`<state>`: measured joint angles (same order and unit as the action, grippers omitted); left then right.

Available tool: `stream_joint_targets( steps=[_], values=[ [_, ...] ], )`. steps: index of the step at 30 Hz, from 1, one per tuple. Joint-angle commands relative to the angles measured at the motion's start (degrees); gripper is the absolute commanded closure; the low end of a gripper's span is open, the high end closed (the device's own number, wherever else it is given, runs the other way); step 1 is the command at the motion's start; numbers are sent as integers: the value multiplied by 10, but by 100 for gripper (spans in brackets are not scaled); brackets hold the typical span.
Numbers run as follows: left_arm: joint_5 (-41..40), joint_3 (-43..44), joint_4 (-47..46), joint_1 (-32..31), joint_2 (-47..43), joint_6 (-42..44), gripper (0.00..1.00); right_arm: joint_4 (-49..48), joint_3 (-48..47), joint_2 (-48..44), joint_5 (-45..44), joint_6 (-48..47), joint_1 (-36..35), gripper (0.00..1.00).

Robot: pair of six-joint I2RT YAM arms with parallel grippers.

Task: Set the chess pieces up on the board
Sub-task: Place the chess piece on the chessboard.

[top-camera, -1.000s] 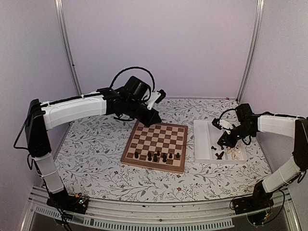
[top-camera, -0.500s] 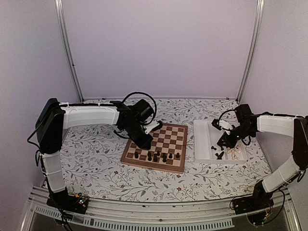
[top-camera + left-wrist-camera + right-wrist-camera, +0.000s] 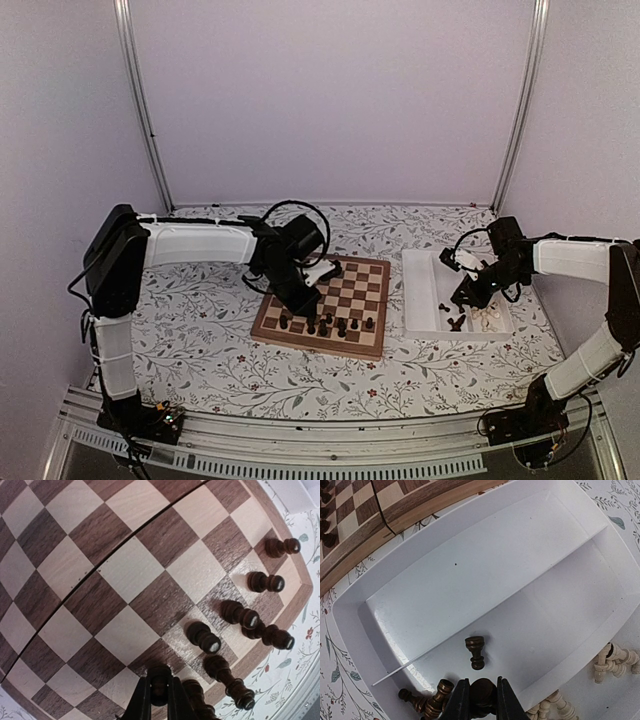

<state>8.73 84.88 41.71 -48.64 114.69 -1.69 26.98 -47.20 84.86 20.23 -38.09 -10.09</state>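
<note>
The checked wooden board (image 3: 360,285) is lying flat with several dark chess pieces (image 3: 325,323) standing along its near rows, one more dark piece (image 3: 159,682) being gripped beside them, while dark and cream pieces (image 3: 487,316) are lying jumbled to its right.

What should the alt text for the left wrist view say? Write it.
The left arm's jaws, shut on a dark chess piece, hang over the wooden chessboard. More dark pieces stand along its edge at right, and the fold seam crosses diagonally.
</note>
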Motion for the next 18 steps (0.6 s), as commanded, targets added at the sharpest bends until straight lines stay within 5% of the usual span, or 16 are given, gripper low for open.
stream_joint_targets(
  steps=[1,18],
  values=[
    [14,18,1,-7,15,4,93,3,-12,6,8,7,2,89],
    [-8,24,7,-8,14,3,67,7,-14,7,13,9,1,88]
  ],
)
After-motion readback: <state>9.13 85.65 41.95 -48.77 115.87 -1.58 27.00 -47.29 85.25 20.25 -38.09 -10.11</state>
